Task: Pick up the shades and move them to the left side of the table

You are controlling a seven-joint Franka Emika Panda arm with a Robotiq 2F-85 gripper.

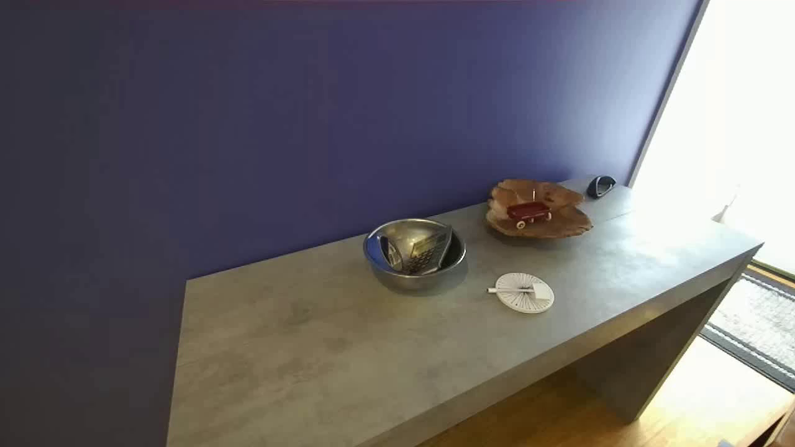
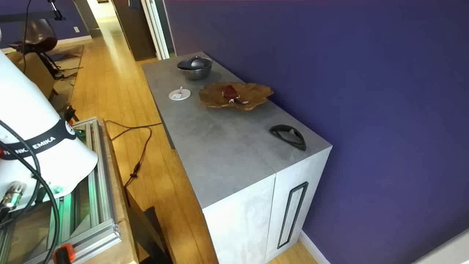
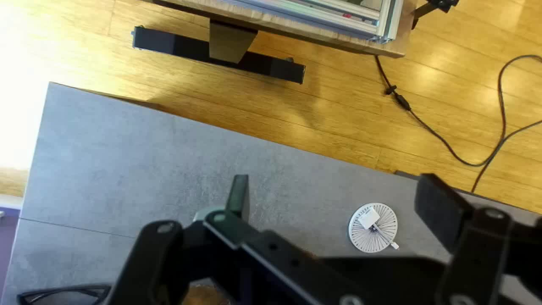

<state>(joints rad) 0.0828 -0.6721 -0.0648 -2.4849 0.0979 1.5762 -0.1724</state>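
Note:
The shades (image 1: 595, 187) are dark-framed sunglasses at the window end of the table (image 1: 298, 347), near the purple wall. They also show in an exterior view (image 2: 298, 137), where they rest near the corner of the table (image 2: 227, 161). In the wrist view the shades (image 3: 55, 292) are at the lower left edge, partly cut off and partly hidden by a finger. My gripper (image 3: 338, 203) is open and empty above the table (image 3: 139, 140), with its fingers wide apart and the shades off to one side. The gripper does not show in the exterior views.
A wooden leaf-shaped bowl (image 2: 212, 98) with a red toy wagon (image 2: 230, 92) stands beside the shades. A steel bowl (image 1: 413, 282) holds a grater. A white disc (image 3: 373, 228) lies near the table's front edge. The purple wall (image 2: 384, 128) runs along the back.

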